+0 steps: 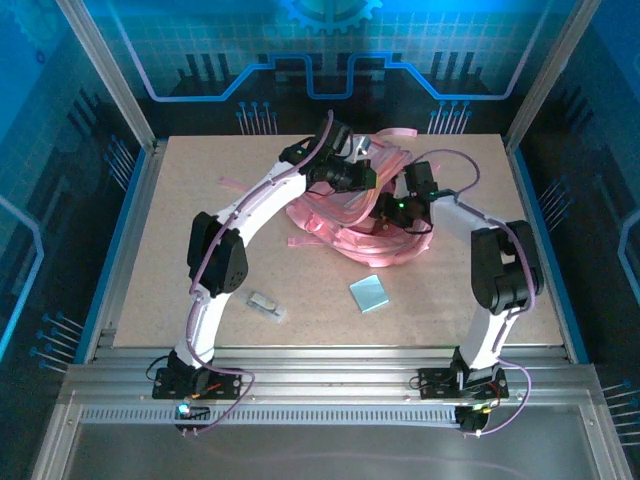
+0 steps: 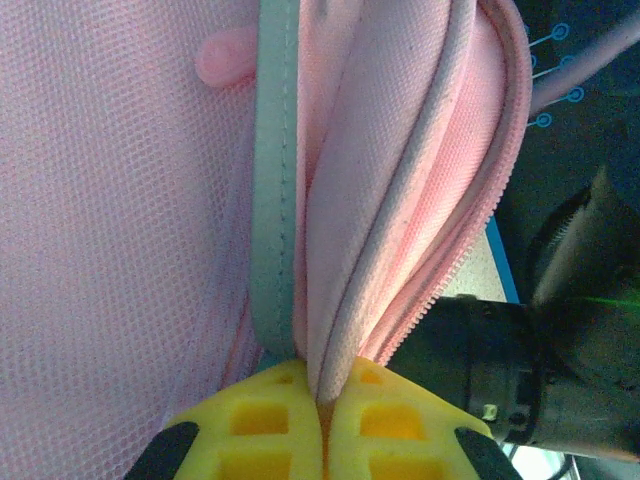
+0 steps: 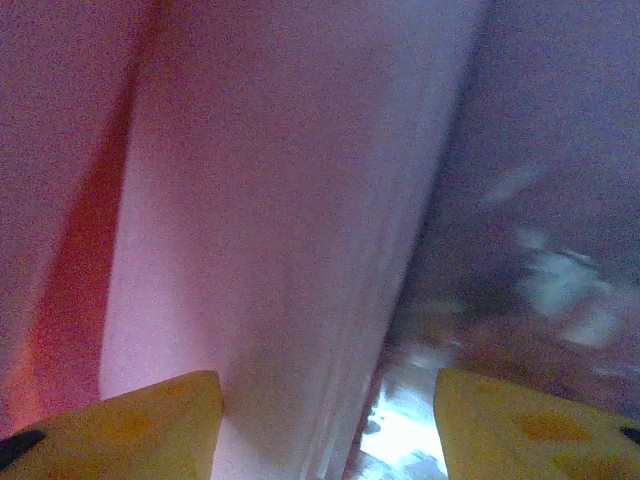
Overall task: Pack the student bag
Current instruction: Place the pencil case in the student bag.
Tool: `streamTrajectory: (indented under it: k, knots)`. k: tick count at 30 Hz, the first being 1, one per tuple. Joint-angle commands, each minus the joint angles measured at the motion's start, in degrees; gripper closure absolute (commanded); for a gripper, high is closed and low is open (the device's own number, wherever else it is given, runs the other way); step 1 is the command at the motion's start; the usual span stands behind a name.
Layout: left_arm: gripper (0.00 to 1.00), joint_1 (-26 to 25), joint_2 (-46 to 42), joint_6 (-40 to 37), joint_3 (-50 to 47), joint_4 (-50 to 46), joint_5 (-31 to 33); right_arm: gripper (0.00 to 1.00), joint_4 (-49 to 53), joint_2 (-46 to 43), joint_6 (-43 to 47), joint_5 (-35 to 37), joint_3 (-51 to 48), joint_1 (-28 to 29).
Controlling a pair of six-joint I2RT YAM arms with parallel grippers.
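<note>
Where the pale board surface [image 1: 180, 200] lies nearest my bases, a small grey oblong object [image 1: 265, 303] and a flat light-blue square pad [image 1: 369, 294] sit apart from each other. Both lie short of the large soft pink fabric student bag [image 1: 335, 232], crumpled at mid-surface. My left jaws are pressed together on a fold of its mesh and zip edge, yellow fingers [image 2: 270, 425] meeting. My right jaws stand apart around a pink panel. That view is blurred, so I cannot tell whether they touch it. My arms hide much of the bag.
</note>
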State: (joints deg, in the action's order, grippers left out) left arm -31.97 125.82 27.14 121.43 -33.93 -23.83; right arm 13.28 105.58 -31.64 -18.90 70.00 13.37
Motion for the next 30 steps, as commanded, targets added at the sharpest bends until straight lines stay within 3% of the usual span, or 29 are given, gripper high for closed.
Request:
streamTrajectory:
  k: [1,4,7,10,15,22,26,30]
  knots:
    - [1.00,-1.4,-4.9,1.5,0.2,5.0,-4.4,0.42,-6.6,2.6,-1.5,-8.6,5.0,3.3]
    - [1.00,-1.4,-5.0,0.9,0.2,4.4,-3.7,0.44,-3.5,3.5,-0.5,-8.6,8.0,3.6]
    - [1.00,-1.3,-5.2,0.5,0.2,4.2,-3.2,0.40,3.5,-0.5,0.9,-1.6,6.9,2.5]
    - [1.00,-1.3,-5.3,0.4,0.1,4.6,-3.1,0.40,9.3,-6.4,0.9,4.6,3.4,0.7]
    - [1.00,-1.3,-4.9,0.6,0.0,5.3,-3.3,0.40,11.1,-13.6,1.5,9.0,-3.4,-0.2]
    - [1.00,-1.4,-5.4,1.2,-0.4,5.8,-3.8,0.50,8.2,-7.9,-0.3,9.5,-4.3,-2.4]
    - [1.00,-1.7,-6.3,1.6,-2.0,7.0,-3.2,0.49,6.5,-4.8,-1.7,9.8,-4.2,-2.4]
    - [1.00,-1.9,-6.3,2.4,-2.8,7.8,-3.5,0.46,0.2,-0.4,-3.2,3.5,-3.5,-1.9]
